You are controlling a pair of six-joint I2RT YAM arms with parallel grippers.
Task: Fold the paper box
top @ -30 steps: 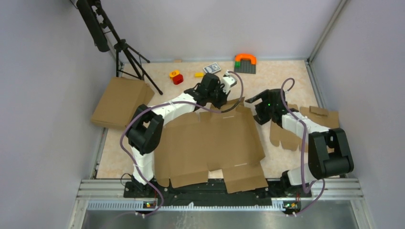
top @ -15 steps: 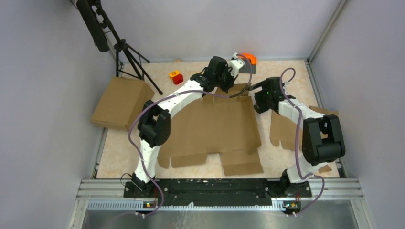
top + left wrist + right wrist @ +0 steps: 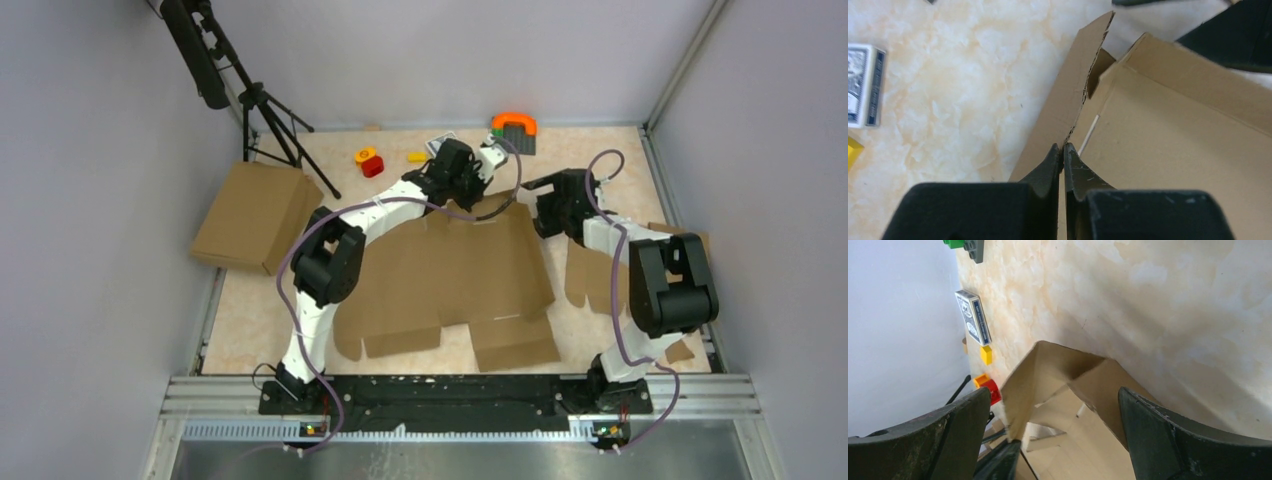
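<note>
Across the overhead view, the plain brown corrugated-cardboard paper box point(image 3: 450, 270) lies mostly as a flat die-cut sheet on the marbled beige worktop point(image 3: 255, 320). Its near flaps are spread toward the arm bases and only the far edge and the right side wall are lifted, so I judge the folding barely begun: one far wall is coming up, while the left side wall, the near flaps and the closing tabs are all left to do. The left fingers point(image 3: 472, 192) and the right fingers point(image 3: 540, 215) both sit at that far edge, the right pair beside its far right corner. Seen from the left wrist, the left fingers point(image 3: 1047, 167) are pressed together and pinch the ragged end of a raised strip of the sheet, which stands up from the tips and leans away, with the box floor just to its right. Seen from the right wrist, the right fingers point(image 3: 943, 432) are spread wide and hold nothing. The lifted corner of the box point(image 3: 1048, 367) stands in the gap between them, apart from both.
</note>
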